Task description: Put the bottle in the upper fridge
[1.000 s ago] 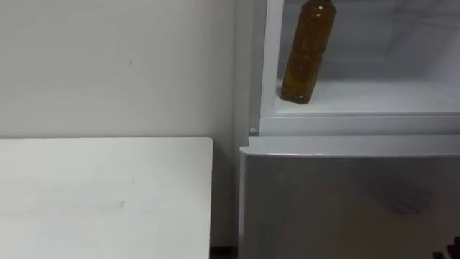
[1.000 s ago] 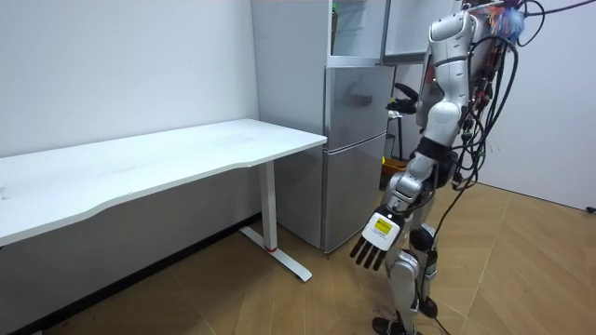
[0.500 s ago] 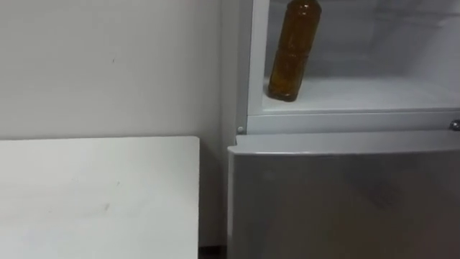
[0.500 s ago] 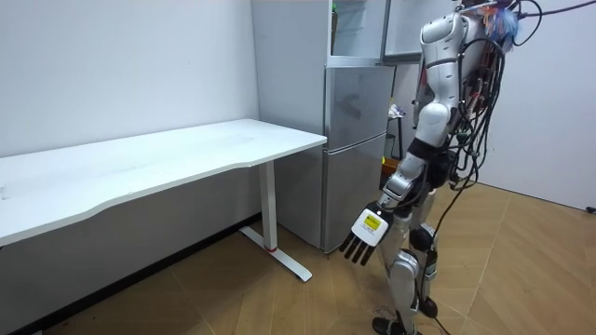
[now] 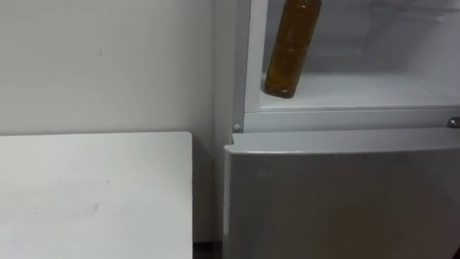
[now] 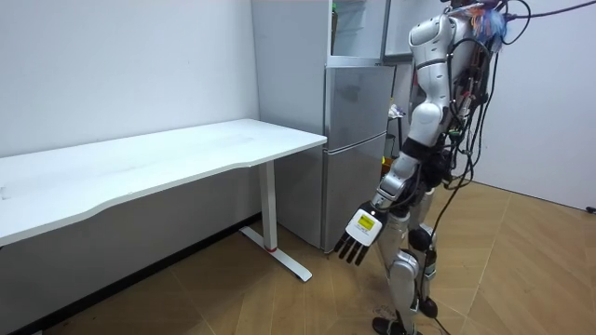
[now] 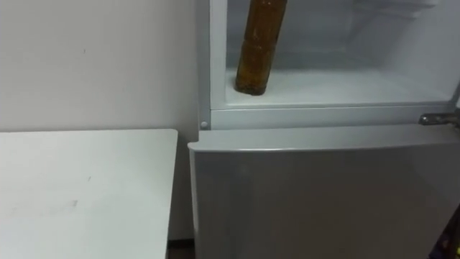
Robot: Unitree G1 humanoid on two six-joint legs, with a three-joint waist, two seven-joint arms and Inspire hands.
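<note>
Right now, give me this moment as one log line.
bottle: upright in upper fridge | lower door: shut | left hand: open, hanging at side

A: Shell?
B: Silver-white torso and arms, dark joints. Black cable bundle down the back, 3 o'clock of torso; red and blue bits on top.
A: left hand (image 6: 358,238)?
B: Dark fingers, white tag, yellow mark.

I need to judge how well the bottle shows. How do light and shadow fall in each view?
Left eye view: the open upper fridge compartment is brightly lit, so the amber plastic bottle stands out dark against it, its top cut off by the frame; the grey lower fridge door is dimmer. Room view: even light, soft shadow under the white table.
</note>
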